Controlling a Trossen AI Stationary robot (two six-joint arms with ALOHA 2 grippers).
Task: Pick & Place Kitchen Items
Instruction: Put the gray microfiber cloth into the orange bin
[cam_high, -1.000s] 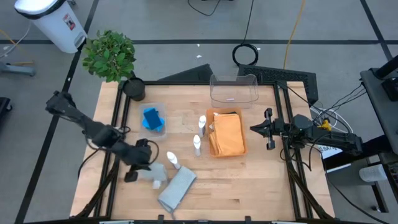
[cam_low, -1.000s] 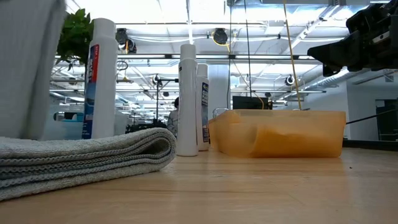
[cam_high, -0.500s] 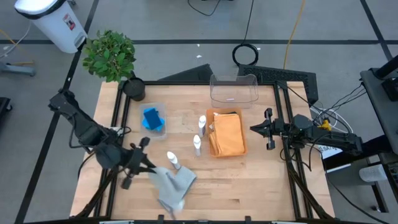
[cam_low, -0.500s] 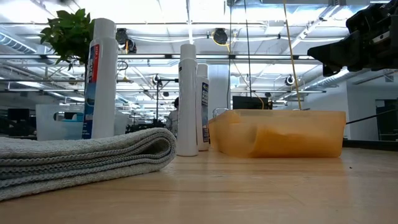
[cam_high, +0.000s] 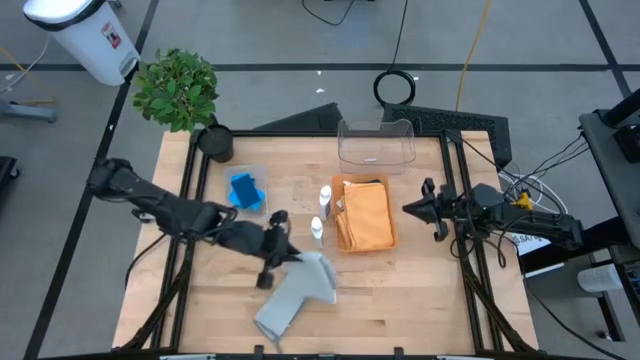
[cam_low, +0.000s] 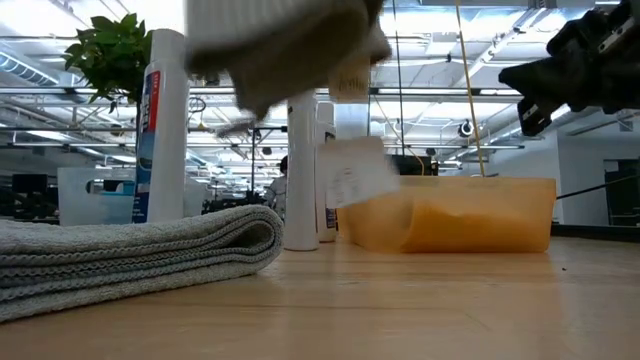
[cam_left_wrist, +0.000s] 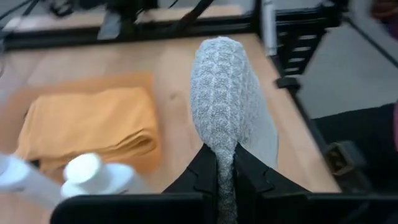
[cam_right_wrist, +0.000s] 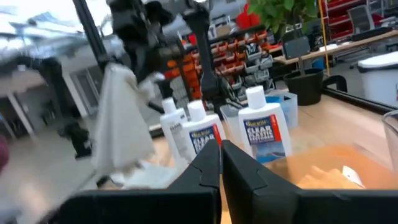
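So I've got the left gripper (cam_high: 281, 252) pinched tight on a light grey knitted cloth (cam_left_wrist: 229, 106), and the wrist cam shows the fabric squeezed between both fingers and drooping forward over them. From above, that cloth hangs off the gripper near the middle of the wooden table (cam_high: 400, 300), just in front of the three small white bottles with blue labels (cam_right_wrist: 261, 127). A second grey folded cloth (cam_high: 280, 312) lies flat on the table closer to the front edge; in the low view it fills the left foreground.

The bottles stand upright, right beside the orange rectangular tray (cam_high: 365, 214), which has a folded orange cloth (cam_left_wrist: 87, 124) lying in it. Blue rectangular sponges (cam_high: 244, 190) sit in a clear bin left of the bottles.

The right gripper (cam_high: 428, 210) hovers off the table at the right side, just beside the tray. Its fingers look pressed together in its own wrist view, nothing between them.

A green potted plant (cam_high: 180, 90) stands at the far left corner, and an empty-looking clear plastic bin (cam_high: 375, 143) behind the tray.
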